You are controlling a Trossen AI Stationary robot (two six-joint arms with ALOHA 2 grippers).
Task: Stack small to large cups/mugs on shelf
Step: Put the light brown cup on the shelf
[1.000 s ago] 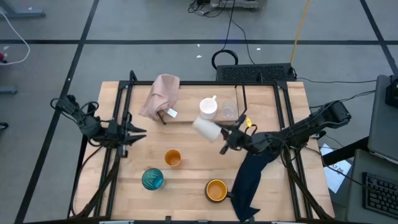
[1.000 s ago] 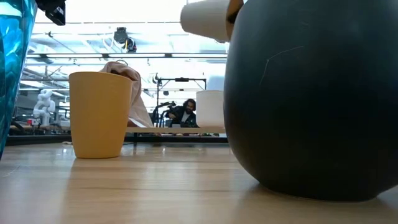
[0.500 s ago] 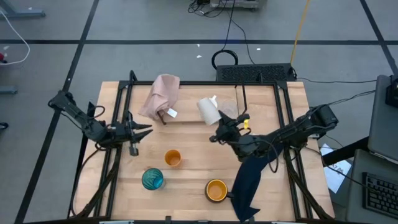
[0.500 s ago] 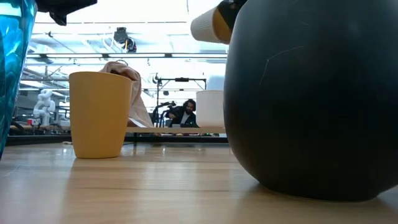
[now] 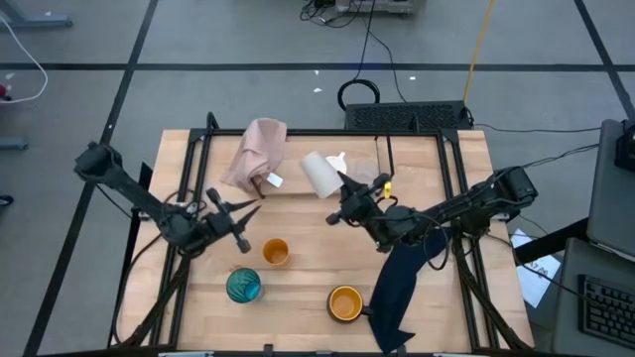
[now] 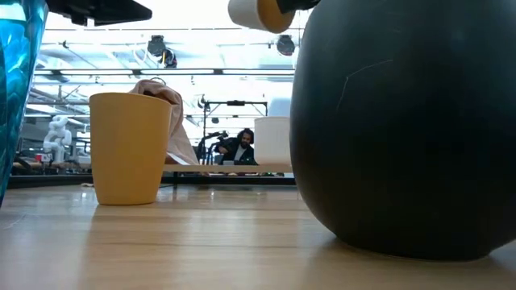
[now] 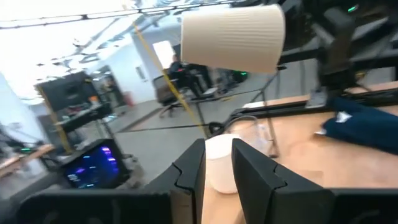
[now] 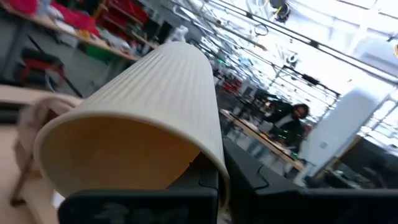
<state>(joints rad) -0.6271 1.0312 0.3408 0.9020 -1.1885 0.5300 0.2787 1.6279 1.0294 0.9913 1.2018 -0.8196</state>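
Note:
My right gripper [image 5: 337, 195] is shut on a beige ribbed cup [image 5: 318, 175], held on its side above the wooden shelf [image 5: 298, 192] on thin black rods. Behind the cup a white mug [image 7: 222, 163] and a clear cup [image 5: 367, 175] stand on the shelf. A small orange cup [image 5: 275, 252], a teal glass [image 5: 243, 286] and a wider black mug with an orange-yellow inside [image 5: 344, 302] stand on the table. My left gripper [image 5: 246, 212] hovers left of the small orange cup, pointing right, open by a narrow gap with nothing in it. My right gripper holds the beige cup by its rim wall [image 8: 213, 163], one finger inside the mouth and one outside. The fingers come level from the table's right. The cup lies on its side, lifted clear, its base [image 5: 310, 164] toward the far left.
A pink cloth [image 5: 260, 151] lies at the far left by the shelf's end. A navy cloth [image 5: 397, 288] hangs over the near right under my right arm. Black frame rails [image 5: 189, 188] run along both table sides. Bare wood shows between the cups.
My right gripper has carried the beige cup up and toward the table's far edge, over the shelf, with the cup's base swinging toward the far left. My left gripper has moved toward the table's right, nearer the small orange cup, and has rolled.

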